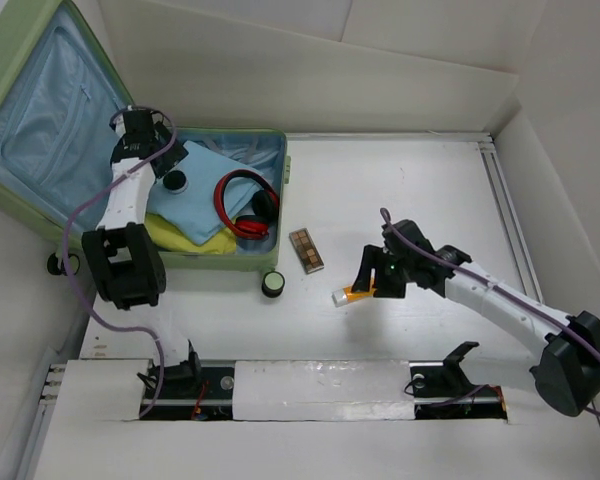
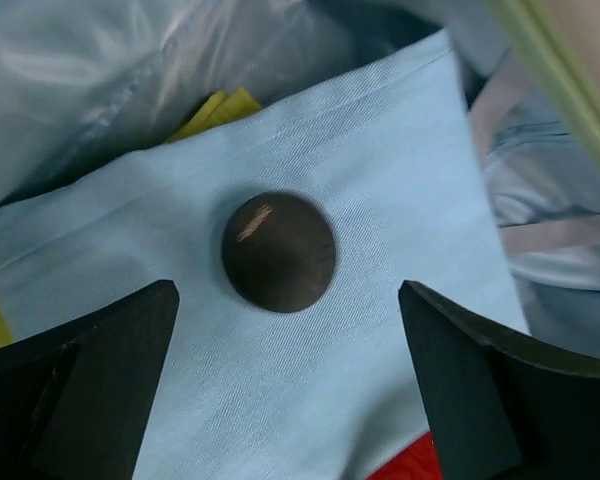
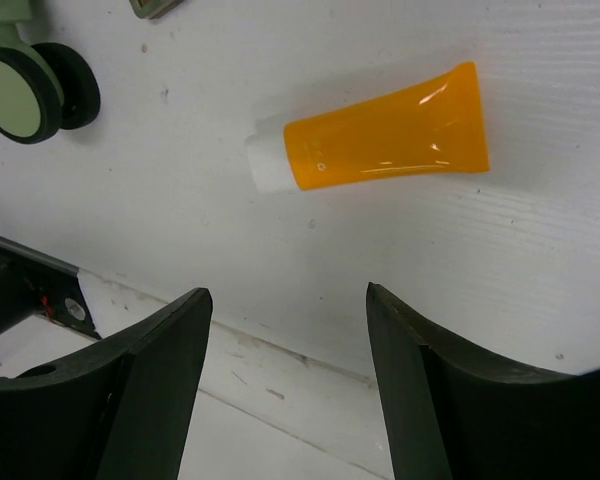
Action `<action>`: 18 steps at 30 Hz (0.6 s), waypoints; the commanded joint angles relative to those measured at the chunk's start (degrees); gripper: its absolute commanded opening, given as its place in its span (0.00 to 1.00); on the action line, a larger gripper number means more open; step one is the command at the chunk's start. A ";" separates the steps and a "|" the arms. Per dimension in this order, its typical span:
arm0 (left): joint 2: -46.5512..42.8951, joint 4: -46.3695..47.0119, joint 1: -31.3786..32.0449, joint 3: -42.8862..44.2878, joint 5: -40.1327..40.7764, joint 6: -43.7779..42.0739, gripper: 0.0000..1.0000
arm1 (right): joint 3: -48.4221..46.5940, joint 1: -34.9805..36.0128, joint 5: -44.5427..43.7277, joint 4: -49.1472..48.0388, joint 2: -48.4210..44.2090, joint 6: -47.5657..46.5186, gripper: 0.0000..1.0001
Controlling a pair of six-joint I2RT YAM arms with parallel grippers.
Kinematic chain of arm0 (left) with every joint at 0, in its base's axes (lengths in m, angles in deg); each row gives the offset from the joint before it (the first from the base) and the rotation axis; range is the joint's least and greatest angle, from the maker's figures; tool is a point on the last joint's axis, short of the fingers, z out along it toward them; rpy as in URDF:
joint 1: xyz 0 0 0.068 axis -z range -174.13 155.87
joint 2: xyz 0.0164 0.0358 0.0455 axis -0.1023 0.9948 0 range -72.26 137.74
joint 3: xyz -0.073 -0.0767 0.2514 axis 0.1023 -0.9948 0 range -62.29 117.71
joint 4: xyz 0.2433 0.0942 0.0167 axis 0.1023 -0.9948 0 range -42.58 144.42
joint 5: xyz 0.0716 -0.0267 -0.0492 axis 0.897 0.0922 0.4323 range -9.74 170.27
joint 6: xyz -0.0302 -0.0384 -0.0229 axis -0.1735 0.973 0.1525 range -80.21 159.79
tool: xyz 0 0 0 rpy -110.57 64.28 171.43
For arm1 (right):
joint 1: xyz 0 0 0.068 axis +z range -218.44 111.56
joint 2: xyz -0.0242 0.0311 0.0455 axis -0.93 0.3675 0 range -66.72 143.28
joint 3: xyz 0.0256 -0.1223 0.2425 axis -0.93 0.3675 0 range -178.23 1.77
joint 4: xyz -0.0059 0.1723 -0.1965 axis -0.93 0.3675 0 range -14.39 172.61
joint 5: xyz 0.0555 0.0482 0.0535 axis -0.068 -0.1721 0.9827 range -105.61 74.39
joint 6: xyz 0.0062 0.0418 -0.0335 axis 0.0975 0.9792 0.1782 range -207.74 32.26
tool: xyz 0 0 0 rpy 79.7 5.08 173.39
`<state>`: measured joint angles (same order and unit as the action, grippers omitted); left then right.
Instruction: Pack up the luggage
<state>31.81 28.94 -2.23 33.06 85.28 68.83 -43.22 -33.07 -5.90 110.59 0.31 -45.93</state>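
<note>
Now the right tool [image 3: 285,293] hangs wide just short of the orange tube [image 3: 380,135], whose length runs finger to finger. The open luggage [image 1: 283,180] lies far left on the desk [image 1: 420,190], the left tool [image 2: 288,287] wide inside.

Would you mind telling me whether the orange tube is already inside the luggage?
No, the orange tube lies on the white table, outside the luggage.
</note>
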 commanded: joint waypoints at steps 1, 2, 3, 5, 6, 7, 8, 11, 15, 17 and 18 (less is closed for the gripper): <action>1.31 -1.86 0.01 4.32 -0.96 0.85 0.91 | -3.96 0.66 -1.27 -3.08 -0.05 -1.20 0.69; 0.35 -1.16 0.01 4.32 -1.84 0.85 0.94 | -3.96 0.66 -1.28 -2.47 -0.05 -1.20 0.69; -0.96 -0.11 0.01 3.62 -2.37 0.85 0.96 | -3.96 0.66 -1.28 -2.46 -0.05 -1.20 0.69; -5.62 1.74 2.29 2.13 -3.17 -0.02 0.99 | -3.96 1.18 -1.89 -2.46 -0.05 -1.20 0.69; -7.11 1.74 3.60 1.60 -3.17 -0.82 0.99 | -3.96 1.19 -2.42 -2.46 -0.05 -1.20 0.69; -10.00 1.74 7.70 0.72 -2.56 -1.52 0.99 | -3.44 1.19 -2.42 -2.46 -0.05 -1.20 0.69; -11.51 1.74 10.53 -0.33 -2.56 -2.40 0.97 | -2.91 1.19 -2.42 -2.46 -0.05 -1.20 0.69; -16.95 0.61 24.46 -6.56 1.04 -3.46 0.94 | -2.91 1.19 -3.03 -2.46 0.56 -1.20 0.60; -20.40 0.60 38.31 -17.46 3.77 1.62 0.90 | -4.04 1.19 -6.89 -0.45 0.56 -0.67 0.34; -20.93 1.22 44.70 -22.04 5.08 4.87 0.85 | -4.05 0.58 -8.22 1.22 -1.45 -0.14 0.26; -20.23 1.22 47.18 -22.66 6.66 5.76 0.81 | -4.05 0.57 -9.35 1.84 -2.33 0.73 0.21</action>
<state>10.44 32.31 42.10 14.55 87.03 70.22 -44.88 -32.37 -10.95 110.83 0.55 -46.31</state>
